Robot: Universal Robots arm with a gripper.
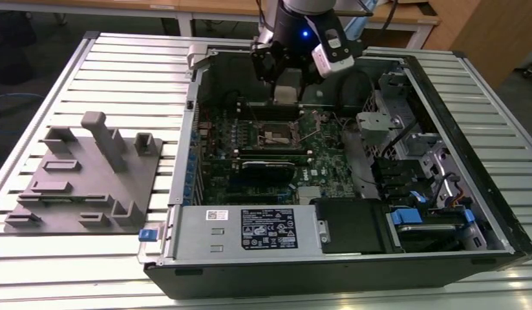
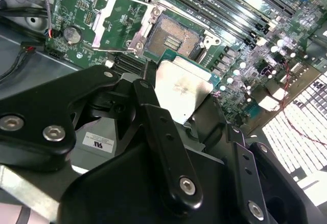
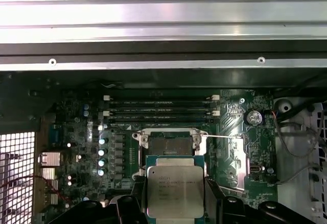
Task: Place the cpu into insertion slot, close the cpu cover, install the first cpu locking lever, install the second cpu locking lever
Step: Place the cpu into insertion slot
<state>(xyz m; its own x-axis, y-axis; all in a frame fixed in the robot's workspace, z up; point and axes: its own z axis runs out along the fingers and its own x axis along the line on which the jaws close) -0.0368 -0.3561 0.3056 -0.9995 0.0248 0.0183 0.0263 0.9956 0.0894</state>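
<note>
My gripper [image 1: 286,95] hangs inside the open computer case, shut on the cpu [image 2: 184,92]. The chip's dull silver face [image 3: 175,191] is tilted between the black fingers [image 2: 148,106]. It hovers just above and beside the insertion slot [image 2: 174,39], a square socket with a silver rim and dark centre [image 3: 171,146]. On the motherboard the slot [image 1: 277,134] lies below the gripper in the exterior view. The cpu cover [image 2: 120,21] is swung open next to the slot. A thin wire locking lever [image 3: 220,137] stands out at the slot's side.
Long black memory slots [image 3: 159,109] run close beside the socket. A grey labelled power-supply box [image 1: 248,229] sits at the case's near end. Drive bays and cables [image 1: 421,161] crowd the exterior view's right. A grey fixture block [image 1: 85,174] stands on the slatted table on the left.
</note>
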